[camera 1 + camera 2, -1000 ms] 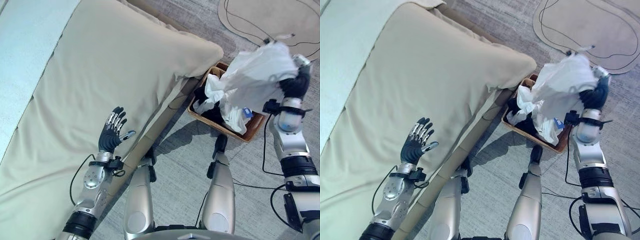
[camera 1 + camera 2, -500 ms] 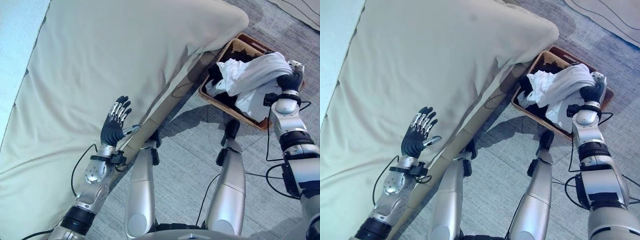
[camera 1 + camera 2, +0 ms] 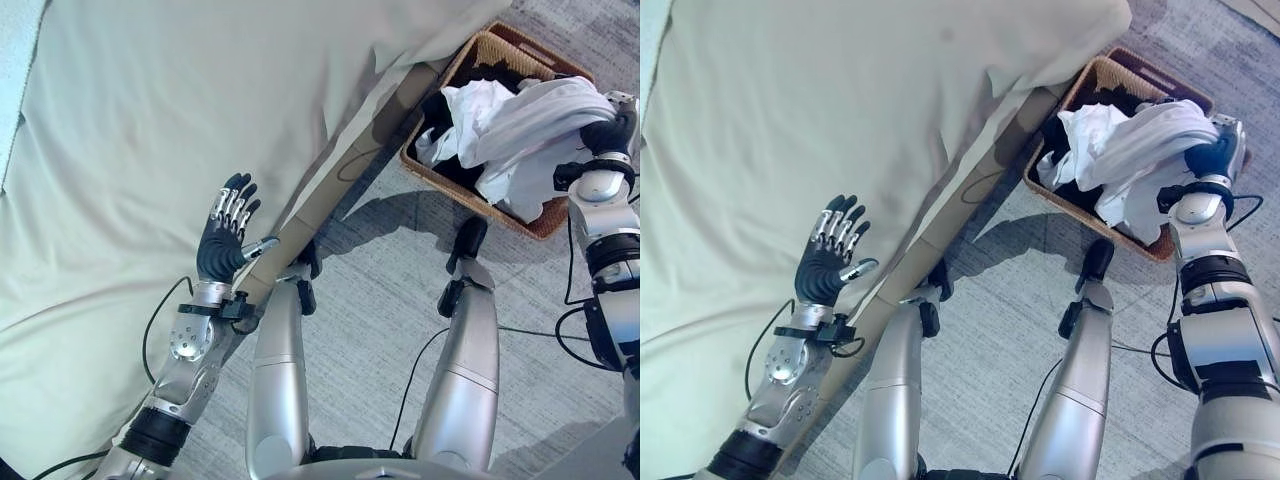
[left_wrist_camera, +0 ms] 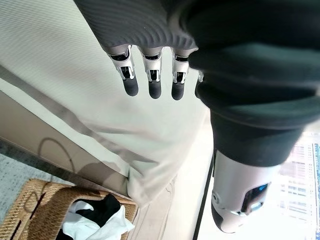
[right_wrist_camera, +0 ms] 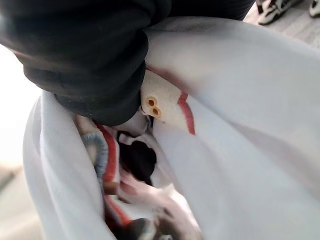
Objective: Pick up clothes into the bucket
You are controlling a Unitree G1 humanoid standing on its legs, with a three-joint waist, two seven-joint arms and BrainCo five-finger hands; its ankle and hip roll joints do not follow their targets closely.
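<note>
The right hand is clenched in a white garment, holding it over the wicker basket on the floor beside the bed. Dark and white clothes fill the basket. The left hand hovers released, fingers straight, above the bed's edge.

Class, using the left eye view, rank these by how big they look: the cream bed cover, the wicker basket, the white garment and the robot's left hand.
1. Cream bed cover, by far the largest.
2. Wicker basket.
3. White garment, draped over the basket; close to it, so this order is unsure.
4. Left hand, smallest.
</note>
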